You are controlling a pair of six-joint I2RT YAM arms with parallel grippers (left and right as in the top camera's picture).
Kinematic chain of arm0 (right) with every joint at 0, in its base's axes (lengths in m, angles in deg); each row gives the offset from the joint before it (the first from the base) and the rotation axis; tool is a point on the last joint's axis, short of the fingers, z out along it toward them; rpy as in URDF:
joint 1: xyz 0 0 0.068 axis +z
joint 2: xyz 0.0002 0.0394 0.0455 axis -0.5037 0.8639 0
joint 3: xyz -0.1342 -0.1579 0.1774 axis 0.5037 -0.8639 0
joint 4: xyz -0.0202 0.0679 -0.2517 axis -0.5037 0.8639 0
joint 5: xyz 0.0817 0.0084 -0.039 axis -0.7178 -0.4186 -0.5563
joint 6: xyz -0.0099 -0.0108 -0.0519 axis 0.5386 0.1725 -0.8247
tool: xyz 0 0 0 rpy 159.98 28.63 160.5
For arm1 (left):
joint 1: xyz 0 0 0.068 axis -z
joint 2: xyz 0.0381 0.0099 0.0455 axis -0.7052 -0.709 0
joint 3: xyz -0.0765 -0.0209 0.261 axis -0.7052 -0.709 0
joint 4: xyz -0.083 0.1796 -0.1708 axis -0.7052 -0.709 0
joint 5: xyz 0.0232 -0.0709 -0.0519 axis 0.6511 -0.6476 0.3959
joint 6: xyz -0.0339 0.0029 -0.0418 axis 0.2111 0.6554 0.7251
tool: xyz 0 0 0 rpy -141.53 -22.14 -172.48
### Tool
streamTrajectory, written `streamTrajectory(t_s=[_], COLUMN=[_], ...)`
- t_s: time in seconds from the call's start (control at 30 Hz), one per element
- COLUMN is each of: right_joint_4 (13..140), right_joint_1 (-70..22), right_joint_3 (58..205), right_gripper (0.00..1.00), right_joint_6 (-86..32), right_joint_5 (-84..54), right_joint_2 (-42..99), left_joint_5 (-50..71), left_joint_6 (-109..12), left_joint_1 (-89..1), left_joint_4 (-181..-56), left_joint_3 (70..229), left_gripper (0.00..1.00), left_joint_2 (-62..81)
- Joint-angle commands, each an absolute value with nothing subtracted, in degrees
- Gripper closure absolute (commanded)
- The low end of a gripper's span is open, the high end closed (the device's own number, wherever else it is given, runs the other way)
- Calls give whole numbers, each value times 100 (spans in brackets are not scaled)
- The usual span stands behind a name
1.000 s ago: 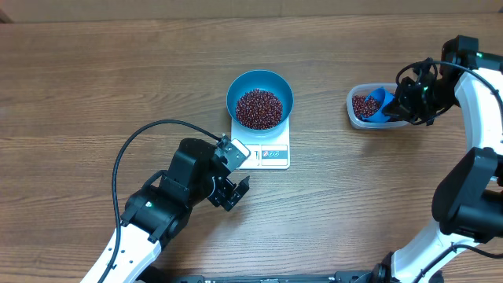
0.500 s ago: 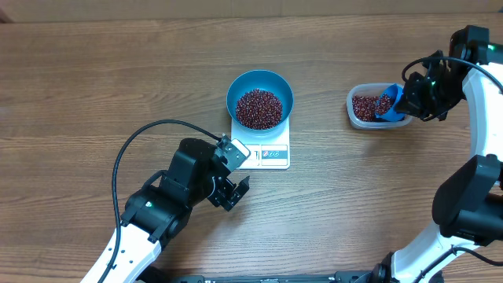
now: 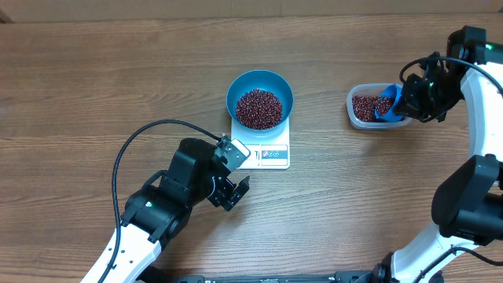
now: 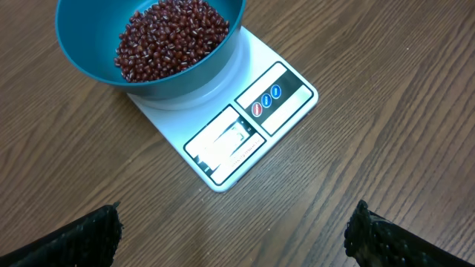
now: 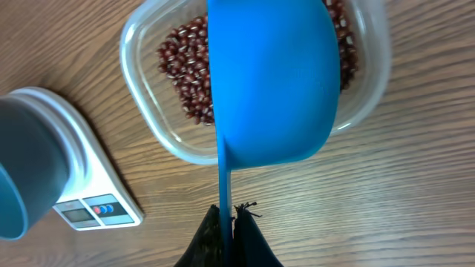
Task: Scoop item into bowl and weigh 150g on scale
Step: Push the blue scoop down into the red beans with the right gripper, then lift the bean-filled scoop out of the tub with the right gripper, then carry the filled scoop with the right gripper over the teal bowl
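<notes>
The bright blue bowl (image 3: 277, 81) stands on the white scale (image 3: 271, 155) near the middle of the bench (image 3: 94, 79), covering the far part of the platform; the display strip and its small round buttons lie bare along the edge nearer the left arm, and the reading is too washed out to make out. A heap of dark red-brown beans (image 3: 258, 108) fills the bottom of the bowl, with its blue wall showing above them all round. The left fingers (image 3: 235, 192) are spread wide and grasp nothing; they hang above bare wood just beside the scale's near left corner, apart from it. Well to the right, a clear plastic tub (image 3: 350, 102) holds more of the beans; the right fingers (image 5: 227, 231) are clenched on the thin handle of a small blue scoop (image 3: 385, 104); the scoop is tipped on its side over the tub's end nearer the right arm, and from above a few beans show in its cup.
</notes>
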State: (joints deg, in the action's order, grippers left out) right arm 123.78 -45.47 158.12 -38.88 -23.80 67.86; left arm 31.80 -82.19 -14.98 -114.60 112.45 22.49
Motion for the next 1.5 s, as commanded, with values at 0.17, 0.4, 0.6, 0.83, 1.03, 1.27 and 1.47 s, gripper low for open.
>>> streamTrajectory(t_s=[0.17, 0.4, 0.6, 0.83, 1.03, 1.27, 1.47], right_joint_4=[12384, 12457, 12795, 13191, 13149, 13073, 12782], right_joint_1=[-4689, -5082, -5386, -5323, -4914, -4164, -3389], right_joint_3=[15983, 15981, 15981, 15983, 16050, 16678, 17207], right_gripper=[96, 96, 96, 96, 96, 96, 96], right_joint_6=[-4161, -4476, -5214, -5944, -6054, -5735, -4714], right_joint_5=[-3486, -4649, -5814, -6172, -6419, -6251, -5202], right_joint_2=[6545, 6545, 6545, 6545, 6513, 6513, 6513], left_joint_5=[3078, 3075, 3078, 3078, 3075, 3078, 3078], left_joint_6=[-8243, -8243, -8243, -8243, -8243, -8243, -8243], left_joint_1=[-1535, -1535, -1535, -1535, -1535, -1535, -1535], left_joint_4=[-11442, -11442, -11442, -11442, -11442, -11442, -11442], left_joint_3=[11221, 11221, 11221, 11221, 11221, 11221, 11221], left_gripper=[1, 0, 0, 0, 0, 0, 0], left_joint_2=[2214, 2214, 2214, 2214, 2214, 2214, 2214])
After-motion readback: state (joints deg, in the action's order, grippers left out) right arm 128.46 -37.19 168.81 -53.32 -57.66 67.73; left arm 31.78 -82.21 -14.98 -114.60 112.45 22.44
